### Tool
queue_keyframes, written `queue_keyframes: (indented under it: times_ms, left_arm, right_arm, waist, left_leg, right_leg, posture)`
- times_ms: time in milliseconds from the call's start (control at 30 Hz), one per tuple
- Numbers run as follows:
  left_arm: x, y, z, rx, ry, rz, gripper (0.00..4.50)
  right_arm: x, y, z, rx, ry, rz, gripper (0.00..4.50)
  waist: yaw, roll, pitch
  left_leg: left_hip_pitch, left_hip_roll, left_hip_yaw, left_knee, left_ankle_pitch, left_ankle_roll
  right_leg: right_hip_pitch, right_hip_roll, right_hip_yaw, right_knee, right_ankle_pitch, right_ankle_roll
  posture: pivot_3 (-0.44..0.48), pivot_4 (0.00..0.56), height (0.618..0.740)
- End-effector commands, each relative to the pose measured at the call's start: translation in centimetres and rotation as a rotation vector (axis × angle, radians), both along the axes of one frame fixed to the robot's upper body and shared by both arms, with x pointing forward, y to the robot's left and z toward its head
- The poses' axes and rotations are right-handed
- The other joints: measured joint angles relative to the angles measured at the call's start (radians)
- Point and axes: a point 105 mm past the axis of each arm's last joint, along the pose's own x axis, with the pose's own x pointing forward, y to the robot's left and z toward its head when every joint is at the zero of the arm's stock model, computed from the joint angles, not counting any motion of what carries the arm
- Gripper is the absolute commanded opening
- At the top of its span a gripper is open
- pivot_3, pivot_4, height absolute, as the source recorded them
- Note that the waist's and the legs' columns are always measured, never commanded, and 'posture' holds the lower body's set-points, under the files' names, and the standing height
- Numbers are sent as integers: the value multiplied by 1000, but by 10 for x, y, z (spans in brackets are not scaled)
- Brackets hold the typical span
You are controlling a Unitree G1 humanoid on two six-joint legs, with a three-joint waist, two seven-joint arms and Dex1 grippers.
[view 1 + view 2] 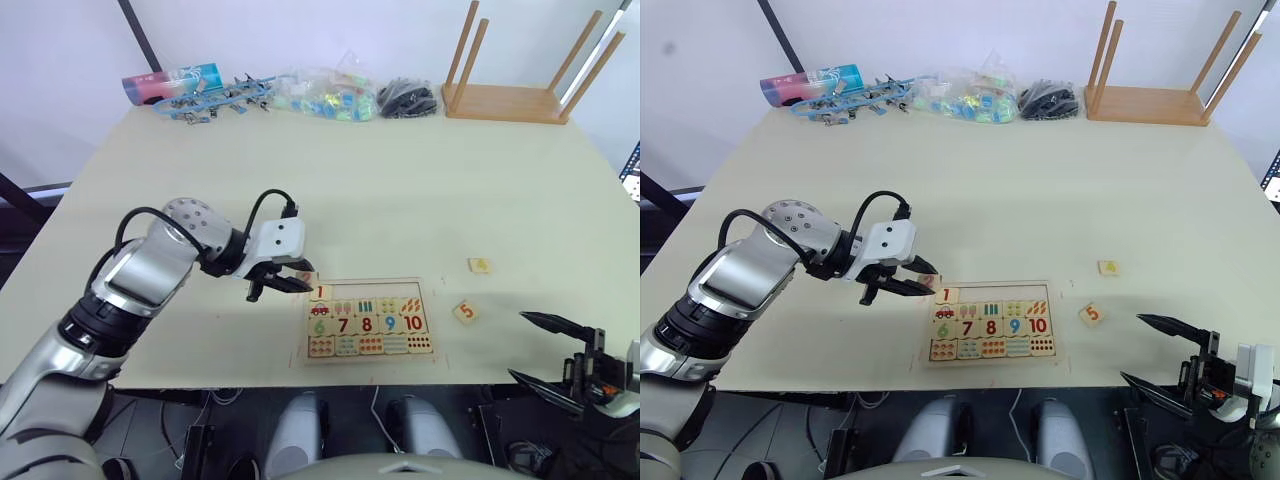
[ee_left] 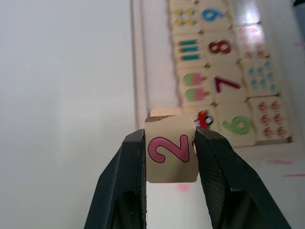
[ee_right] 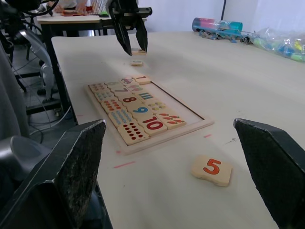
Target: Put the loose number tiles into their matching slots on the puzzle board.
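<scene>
The 2 tile [image 2: 170, 151] is clamped in the left gripper [image 1: 281, 284] just off the board's [image 1: 368, 323] left edge. Tile 1 [image 1: 321, 292] is seated in the corner slot. The right gripper [image 1: 552, 350] is held wide open over the table's [image 1: 400, 190] near right part, tile 5 [image 1: 464, 312] nearby on bare tabletop.

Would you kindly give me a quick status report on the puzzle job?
Left gripper shut on pale wooden 2 tile, beside light-wood puzzle board. Right gripper open, idle. Tile 1 seated; orange 5 tile loose.

The digit on the far loose tile [image 1: 479, 265] is too small to read.
</scene>
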Motion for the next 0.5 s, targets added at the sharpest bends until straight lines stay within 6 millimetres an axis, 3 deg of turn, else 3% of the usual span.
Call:
queue_keyframes:
  times_ms: [33, 133, 367, 500]
  left_arm:
    - [-2, 0, 6, 9, -16, 39, 985]
    - [-6, 7, 4, 1, 14, 132, 985]
    - [-32, 24, -2, 0, 42, 138, 985]
    - [-32, 54, -14, 31, 53, 214, 985]
  right_arm:
    - [0, 4, 7, -4, -39, 8, 4500]
    - [-1, 6, 8, -3, -45, 14, 4500]
    - [2, 11, 12, 8, -51, 35, 4500]
    - [3, 11, 12, 5, -38, 51, 4500]
  waist:
    - [0, 0, 0]
    - [0, 0, 0]
    - [2, 0, 1]
    - [1, 1, 1]
  left_leg:
    - [0, 0, 0, 0, 0, 0]
    - [0, 0, 0, 0, 0, 0]
    - [0, 2, 0, 0, 0, 0]
    - [0, 2, 0, 0, 0, 0]
  right_leg:
    - [0, 0, 0, 0, 0, 0]
    - [0, 0, 0, 0, 0, 0]
    - [-1, 0, 1, 0, -1, -2]
    - [0, 0, 2, 0, -2, -3]
  posture:
    - [0, 150, 737]
    - [0, 150, 737]
    - [0, 150, 737]
    - [0, 150, 737]
